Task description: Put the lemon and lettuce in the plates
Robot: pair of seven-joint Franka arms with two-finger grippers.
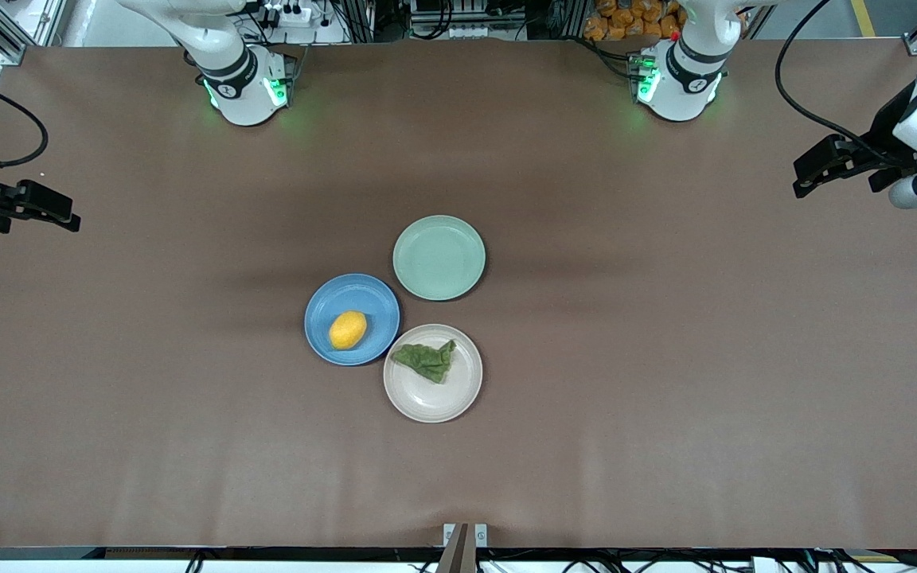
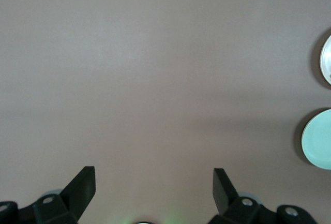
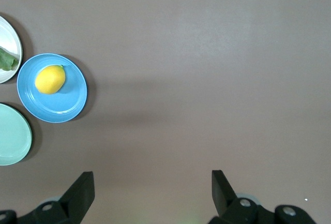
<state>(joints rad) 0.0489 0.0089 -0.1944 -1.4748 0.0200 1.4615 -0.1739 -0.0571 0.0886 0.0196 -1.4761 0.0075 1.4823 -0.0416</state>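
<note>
The lemon (image 1: 348,329) lies in the blue plate (image 1: 323,306). The lettuce (image 1: 427,360) lies in the beige plate (image 1: 435,398), which touches the blue one and sits nearer the front camera. My left gripper (image 1: 805,179) is open and empty over bare table at the left arm's end. My right gripper (image 1: 60,211) is open and empty over bare table at the right arm's end. The right wrist view shows its open gripper (image 3: 152,182), the lemon (image 3: 50,78), the blue plate (image 3: 67,105) and a bit of lettuce (image 3: 5,60). The left wrist view shows its open gripper (image 2: 154,182) and the beige plate's edge (image 2: 327,58).
A pale green plate (image 1: 438,258) stands empty beside the two others, farther from the front camera; it also shows in the left wrist view (image 2: 319,138) and the right wrist view (image 3: 13,133). Brown table surface surrounds the plates.
</note>
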